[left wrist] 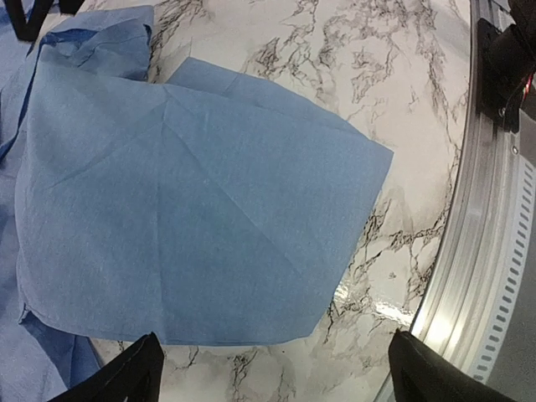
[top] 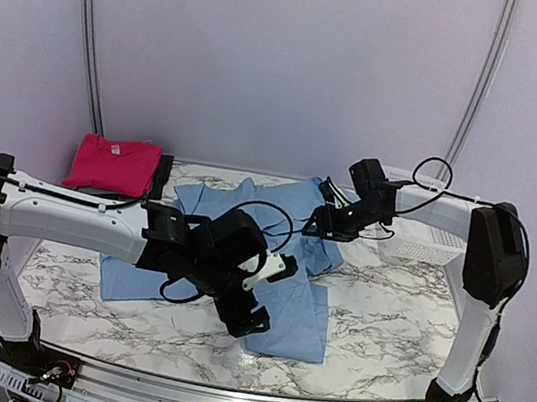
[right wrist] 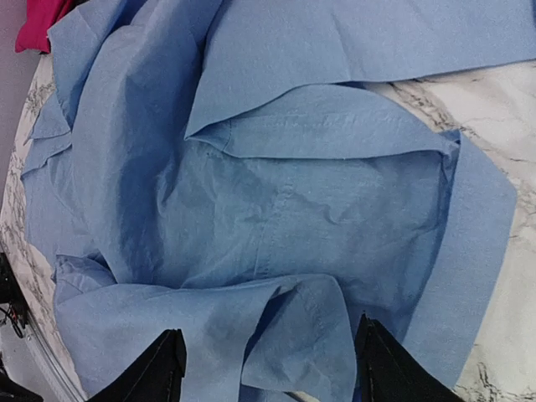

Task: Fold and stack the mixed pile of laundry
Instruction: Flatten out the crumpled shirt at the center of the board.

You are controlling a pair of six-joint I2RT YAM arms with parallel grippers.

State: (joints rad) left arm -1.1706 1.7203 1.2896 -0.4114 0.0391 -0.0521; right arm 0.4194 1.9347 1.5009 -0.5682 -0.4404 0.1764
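Note:
A light blue collared shirt (top: pixel 203 196) lies spread across the middle of the marble table (top: pixel 382 319). A folded flap of the shirt (left wrist: pixel 193 218) lies smooth near the front edge. My left gripper (top: pixel 253 318) hovers open at that flap's near edge, and in the wrist view my left gripper (left wrist: pixel 280 377) has only bare marble between its fingers. My right gripper (top: pixel 318 224) is open over the shirt's rumpled far right part. A loose fold of the blue shirt (right wrist: pixel 335 335) lies under my right gripper (right wrist: pixel 272 368), not pinched. A folded pink-red T-shirt (top: pixel 112 163) sits at the back left.
A white slatted basket (top: pixel 421 249) stands at the back right, just beyond the right gripper. A metal rail (left wrist: pixel 477 251) runs along the table's near edge, close to the left gripper. White curtain walls close in the back and sides.

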